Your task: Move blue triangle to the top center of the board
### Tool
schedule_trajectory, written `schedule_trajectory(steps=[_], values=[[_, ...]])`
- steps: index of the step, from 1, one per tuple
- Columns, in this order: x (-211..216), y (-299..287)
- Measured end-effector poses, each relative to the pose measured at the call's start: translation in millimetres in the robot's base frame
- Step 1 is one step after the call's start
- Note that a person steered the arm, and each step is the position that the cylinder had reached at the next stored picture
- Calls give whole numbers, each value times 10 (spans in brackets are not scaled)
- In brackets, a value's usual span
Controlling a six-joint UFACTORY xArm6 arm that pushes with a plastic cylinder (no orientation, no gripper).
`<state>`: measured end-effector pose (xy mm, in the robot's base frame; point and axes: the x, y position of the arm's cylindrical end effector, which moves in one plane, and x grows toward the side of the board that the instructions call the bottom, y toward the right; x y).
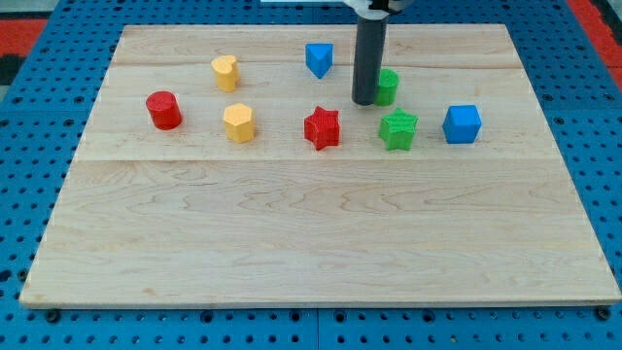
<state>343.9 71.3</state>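
Your blue triangle (319,58) sits near the board's (311,253) top, just left of center, w/ my tip (366,100) off to its lower right, not touching.

No pincer on this rig, just a rod, so nothing to spread or pinch. Tip's right against the green cylinder (388,87). Green star (398,129), blue cube (463,124), red star (323,128) below; yellow blocks (225,73) (238,123) & red cylinder (163,110) on the left.

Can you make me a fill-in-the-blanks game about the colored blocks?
1. My tip touches the ____ cylinder's left side.
2. The red star sits between the yellow hexagon and the ____ star.
3. The blue triangle lies to the view's ____ of my tip.
Answers: green; green; left
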Motion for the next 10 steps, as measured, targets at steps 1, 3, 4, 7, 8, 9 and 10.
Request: schedule_trajectory(steps=[1, 3, 4, 7, 8, 9, 10], values=[[-5, 113], [-192, -405], [-466, -850], [-575, -656], [-615, -397], [-586, -386], [-173, -308]])
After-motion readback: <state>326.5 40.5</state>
